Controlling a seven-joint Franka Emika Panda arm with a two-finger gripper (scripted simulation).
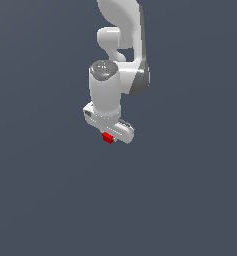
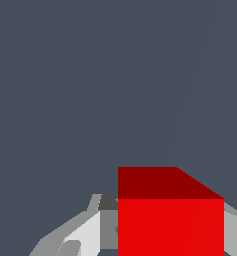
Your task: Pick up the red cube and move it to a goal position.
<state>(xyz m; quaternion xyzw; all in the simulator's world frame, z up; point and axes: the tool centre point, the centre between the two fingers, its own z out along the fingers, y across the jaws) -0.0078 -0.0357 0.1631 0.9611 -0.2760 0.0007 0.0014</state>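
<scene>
Nearest your wrist camera is the red cube (image 2: 170, 225), which fills the lower part of that view with one bright face turned toward the lens and a darker face above it. You will see grey and white finger parts pressed against it on both sides; one of the fingers (image 2: 87, 235) meets the cube's edge with no gap showing. The jaws stand narrow, closed onto the cube and holding it.

In the exterior view, the cube (image 1: 107, 138) appears as a small red block at the lower end of the white gripper (image 1: 111, 136), protruding slightly from beneath it. The gripper hangs below the arm (image 1: 107, 90), whose thick white wrist segment stands roughly upright above the cube, with a grey cap on top carrying small red and green marks. Further white links rise above that and leave the picture at its top edge.

As to the surface and surroundings: you have a uniform dark blue-grey field (image 1: 190, 200) around the cube in both views. No edge, seam, wall or horizon can be made out in it, and no shadow falls beneath the cube. You cannot tell from these pictures whether the cube is resting on that surface or is clear of it. A faint lighter streak crosses the field beyond the cube in the wrist view.
</scene>
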